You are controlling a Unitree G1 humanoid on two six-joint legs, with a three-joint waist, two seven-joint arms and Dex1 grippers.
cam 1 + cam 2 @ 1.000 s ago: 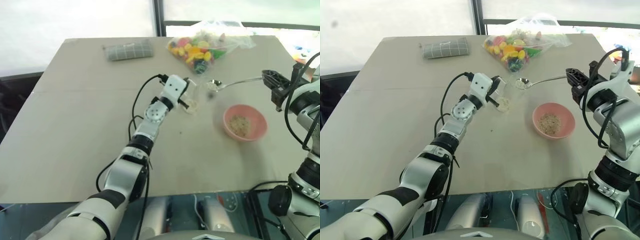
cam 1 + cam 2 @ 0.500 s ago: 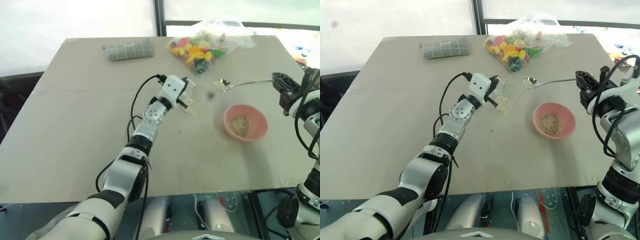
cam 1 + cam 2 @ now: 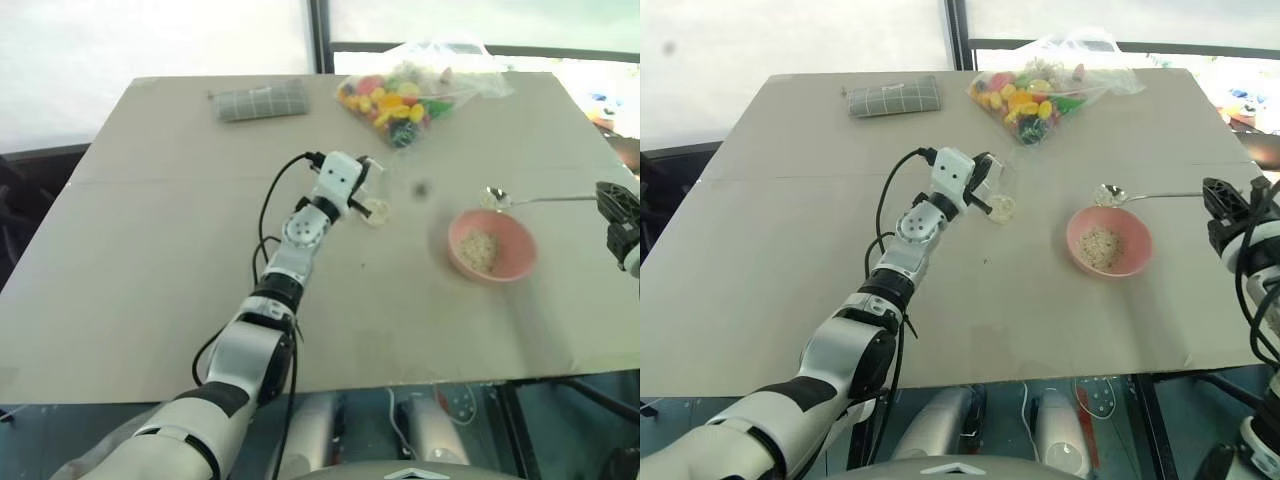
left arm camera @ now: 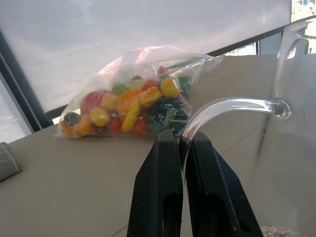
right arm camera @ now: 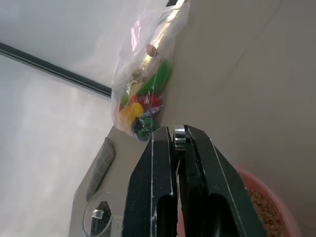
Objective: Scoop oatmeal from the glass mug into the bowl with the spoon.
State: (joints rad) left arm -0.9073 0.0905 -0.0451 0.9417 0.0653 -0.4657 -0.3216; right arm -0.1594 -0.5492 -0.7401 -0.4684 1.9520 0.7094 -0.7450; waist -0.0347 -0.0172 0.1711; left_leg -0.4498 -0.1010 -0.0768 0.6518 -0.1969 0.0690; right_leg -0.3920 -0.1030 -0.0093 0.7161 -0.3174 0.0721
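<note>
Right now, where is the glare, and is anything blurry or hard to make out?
Eye views: windows behind the table are washed-out white. Left wrist view: the glass mug is see-through, its edges faint against the bright window. Right wrist view: the spoon handle is mostly hidden.

White-and-grey jointed left arm (image 3: 270,310), black cable, black gripper fingers (image 4: 158,197).

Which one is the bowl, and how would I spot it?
Look at the big tan table, then toward its right side, below the clear bag of colorful toys. The bowl is the round pink dish with pale oatmeal inside, unlike the see-through mug.
</note>
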